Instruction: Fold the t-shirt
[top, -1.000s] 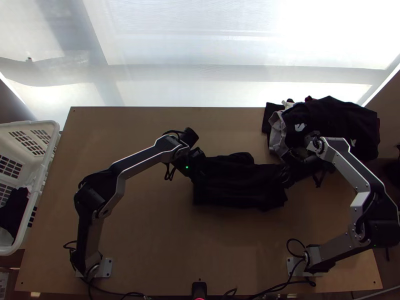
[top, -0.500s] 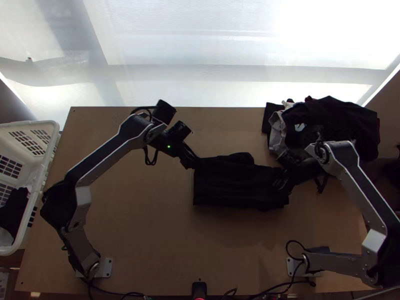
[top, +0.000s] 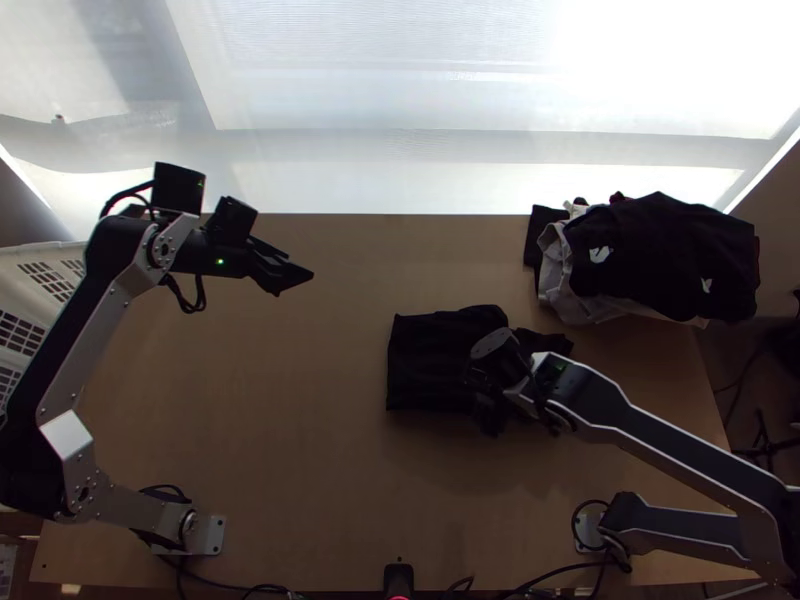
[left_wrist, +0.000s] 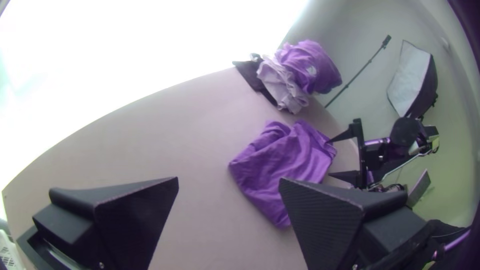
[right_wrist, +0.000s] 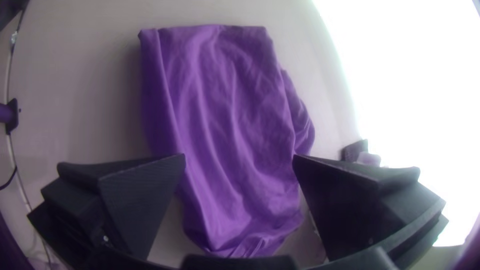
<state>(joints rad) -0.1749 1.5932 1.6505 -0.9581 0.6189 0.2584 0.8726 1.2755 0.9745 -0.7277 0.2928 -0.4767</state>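
To your left, a white basket (top: 22, 257) is standing beside the table (top: 300, 450). At far right, you're seeing dark and pale clothes (top: 650, 250) lying heaped. Bright sheeting (top: 400, 100) is spanning the far side; a softbox (left_wrist: 409, 82) and slim pole (left_wrist: 370, 62) are standing past the right edge.

Pretty washed-out daylight-looking glow through a pale screen (top: 400, 80) across the top view's upper part, wooden table (top: 300, 430) below it, plus a plain wall (left_wrist: 345, 25) and softbox (left_wrist: 410, 77) upper right in the left wrist view.
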